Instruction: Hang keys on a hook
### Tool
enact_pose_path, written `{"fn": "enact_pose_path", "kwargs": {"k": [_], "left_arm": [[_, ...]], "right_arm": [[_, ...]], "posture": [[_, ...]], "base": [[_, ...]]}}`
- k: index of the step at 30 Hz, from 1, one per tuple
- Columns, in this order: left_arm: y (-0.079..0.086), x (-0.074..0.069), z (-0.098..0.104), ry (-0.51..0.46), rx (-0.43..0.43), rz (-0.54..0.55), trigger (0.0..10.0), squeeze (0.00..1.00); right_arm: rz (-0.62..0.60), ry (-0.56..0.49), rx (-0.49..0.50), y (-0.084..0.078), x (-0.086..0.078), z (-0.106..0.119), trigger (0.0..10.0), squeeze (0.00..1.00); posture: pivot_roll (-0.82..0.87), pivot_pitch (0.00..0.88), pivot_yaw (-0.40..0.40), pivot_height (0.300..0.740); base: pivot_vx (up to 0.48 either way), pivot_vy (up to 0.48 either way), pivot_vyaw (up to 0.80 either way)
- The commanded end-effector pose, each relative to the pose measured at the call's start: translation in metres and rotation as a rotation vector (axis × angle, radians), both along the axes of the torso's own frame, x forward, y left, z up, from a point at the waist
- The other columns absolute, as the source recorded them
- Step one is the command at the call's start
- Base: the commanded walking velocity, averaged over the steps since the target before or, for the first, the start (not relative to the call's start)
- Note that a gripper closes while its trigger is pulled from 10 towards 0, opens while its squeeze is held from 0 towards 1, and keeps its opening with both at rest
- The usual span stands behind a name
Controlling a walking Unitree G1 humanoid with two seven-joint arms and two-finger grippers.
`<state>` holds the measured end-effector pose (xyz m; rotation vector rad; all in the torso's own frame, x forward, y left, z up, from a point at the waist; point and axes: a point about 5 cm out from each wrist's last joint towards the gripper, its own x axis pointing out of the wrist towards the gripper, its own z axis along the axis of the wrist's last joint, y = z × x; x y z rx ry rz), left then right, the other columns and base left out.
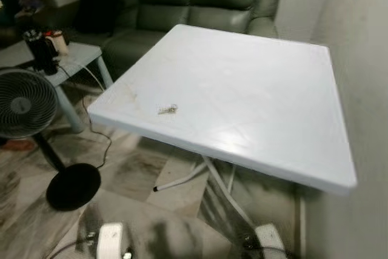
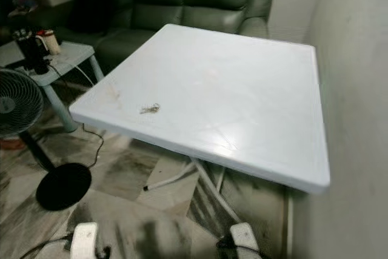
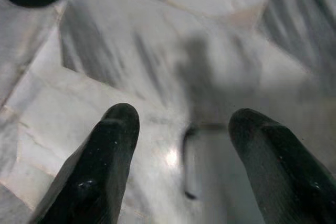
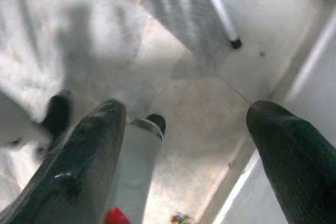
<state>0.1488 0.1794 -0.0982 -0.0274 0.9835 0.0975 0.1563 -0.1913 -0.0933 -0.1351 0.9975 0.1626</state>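
keys (image 1: 168,110) lie loose near the front-left edge of the white counter (image 1: 254,89), not yet picked up, while left gripper (image 3: 181,156) and right gripper (image 4: 184,150) move over the marble floor (image 3: 105,61), fingers spread open and empty.

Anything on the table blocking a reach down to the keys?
Nothing visible does. The keys lie alone near the table's front left edge, with bare tabletop around them. Both grippers, left and right, hang open over the floor, so the table edge lies between them and the keys.
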Motion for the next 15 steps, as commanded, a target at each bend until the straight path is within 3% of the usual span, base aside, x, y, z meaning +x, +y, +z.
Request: {"fn": "enact_pose_path", "kwargs": {"k": [1,15], "left_arm": [[0.0108,0.0054,0.0034,-0.018,0.025,0.001,10.0,0.0],[0.011,0.0055,0.0035,-0.019,0.027,0.008,10.0,0.0]], "right_arm": [[0.015,-0.02,0.025,0.0114,0.0071,0.0017,10.0,0.0],[0.012,-0.023,0.029,0.0115,0.007,0.0017,10.0,0.0]], "posture": [[-0.08,0.0,-0.004,0.74],[-0.08,0.0,-0.006,0.74]], "base": [[0.0,0.48,0.0],[0.0,0.48,0.0]]}}
